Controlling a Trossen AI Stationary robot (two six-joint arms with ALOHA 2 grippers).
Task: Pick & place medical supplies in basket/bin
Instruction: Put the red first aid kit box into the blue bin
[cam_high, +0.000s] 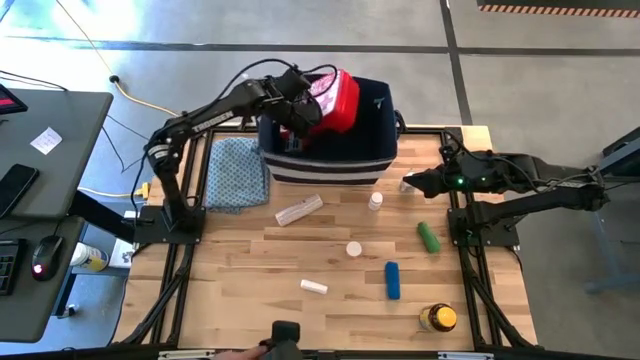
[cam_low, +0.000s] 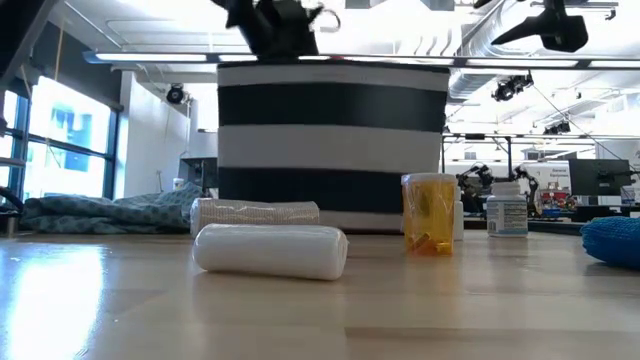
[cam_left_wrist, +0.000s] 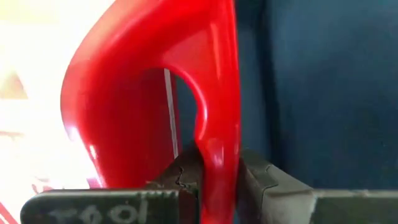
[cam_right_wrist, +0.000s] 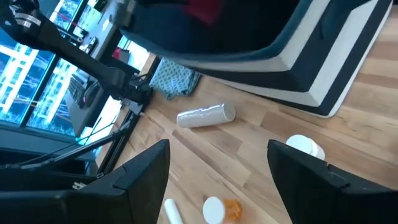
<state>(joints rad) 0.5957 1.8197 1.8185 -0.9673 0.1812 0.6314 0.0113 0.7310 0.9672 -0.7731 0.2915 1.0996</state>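
Holding the red first-aid kit (cam_high: 338, 100) pinched by its handle in the left gripper (cam_high: 300, 112) over the navy bin (cam_high: 330, 158), risking a snag on the rim, while waiting right gripper (cam_high: 409, 184) spread beside a small white bottle (cam_high: 375, 201).

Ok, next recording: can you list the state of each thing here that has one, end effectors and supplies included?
Left end effector: shut on the first-aid kit, over the bin.
First-aid kit: held by its handle, over the bin opening.
Bin: upright, open-topped.
Right end effector: open, empty, beside the bin.
Amber bottle: upright, capped.
Green cylinder: lying flat.
Blue cylinder: lying flat.
White roll: lying flat.
Cloth: crumpled.
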